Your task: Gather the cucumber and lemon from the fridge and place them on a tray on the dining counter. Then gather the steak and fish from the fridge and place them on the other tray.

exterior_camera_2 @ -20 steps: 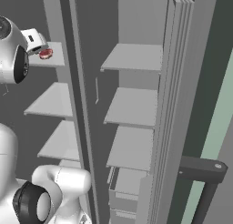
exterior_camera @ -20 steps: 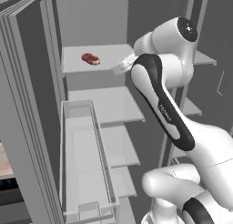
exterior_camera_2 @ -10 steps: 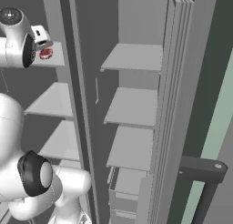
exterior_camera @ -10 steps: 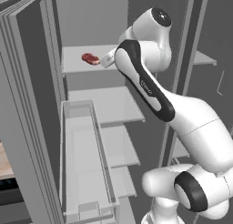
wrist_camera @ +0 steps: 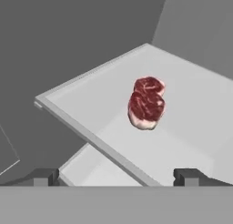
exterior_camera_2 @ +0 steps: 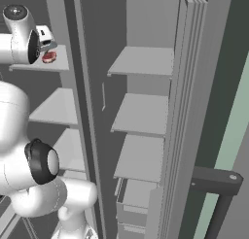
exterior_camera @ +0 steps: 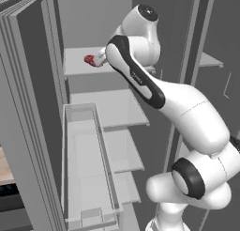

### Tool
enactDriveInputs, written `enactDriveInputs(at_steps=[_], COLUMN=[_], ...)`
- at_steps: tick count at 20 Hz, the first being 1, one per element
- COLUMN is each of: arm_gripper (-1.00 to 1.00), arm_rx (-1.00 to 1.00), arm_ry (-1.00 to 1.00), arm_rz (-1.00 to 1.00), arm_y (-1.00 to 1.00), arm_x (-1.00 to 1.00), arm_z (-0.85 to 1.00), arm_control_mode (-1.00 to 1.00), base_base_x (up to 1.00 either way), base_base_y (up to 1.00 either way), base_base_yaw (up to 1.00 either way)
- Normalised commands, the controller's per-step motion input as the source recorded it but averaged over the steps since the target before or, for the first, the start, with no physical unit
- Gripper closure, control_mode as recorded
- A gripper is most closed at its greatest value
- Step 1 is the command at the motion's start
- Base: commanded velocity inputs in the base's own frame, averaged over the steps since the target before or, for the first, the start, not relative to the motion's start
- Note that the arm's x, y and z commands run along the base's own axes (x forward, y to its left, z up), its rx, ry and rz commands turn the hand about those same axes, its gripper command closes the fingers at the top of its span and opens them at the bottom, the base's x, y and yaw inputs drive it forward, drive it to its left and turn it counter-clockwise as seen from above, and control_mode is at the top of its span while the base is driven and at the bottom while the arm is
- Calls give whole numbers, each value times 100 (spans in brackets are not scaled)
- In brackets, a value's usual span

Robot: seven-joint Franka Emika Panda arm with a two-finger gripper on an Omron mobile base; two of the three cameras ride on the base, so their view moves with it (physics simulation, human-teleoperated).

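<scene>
In the left base view the white arm is reaching up into the open fridge [exterior_camera: 117, 19], its gripper [exterior_camera: 97, 61] hanging just beside the red steak [exterior_camera: 89, 60] that is lying on the top shelf [exterior_camera: 77, 65] of the left compartment, above the clear door bins [exterior_camera: 89, 178]. In the right base view the gripper [exterior_camera_2: 46, 44] is hovering just above the steak [exterior_camera_2: 48, 57], which is sitting near the shelf's [exterior_camera_2: 61, 63] middle. In the hand view the two dark fingertips [wrist_camera: 43, 176] are standing wide apart with nothing between them, and the steak [wrist_camera: 146, 103] is resting beyond them on the pale shelf [wrist_camera: 191, 127], back from its front edge.
</scene>
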Motion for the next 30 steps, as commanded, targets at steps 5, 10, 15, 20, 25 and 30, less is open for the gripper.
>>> enactDriveInputs(at_steps=[5, 10, 15, 20, 25, 30], arm_gripper=[-100, -100, -100, -100, -100, -100], arm_rx=[-1, -2, -1, 0, 0, 0], arm_ry=[3, 3, 3, 3, 4, 1], arm_rz=[0, 0, 0, 0, 0, 0], arm_y=[0, 0, 6, 19, 19, 3], arm_x=[21, 26, 33, 40, 35, 33], arm_z=[-10, -16, -12, -10, -10, -7], arm_control_mode=[-100, -100, -100, -100, -100, -100], base_base_x=[0, 0, 0, 0, 0, 0], base_base_y=[0, 0, 0, 0, 0, 0], base_base_yaw=[0, 0, 0, 0, 0, 0])
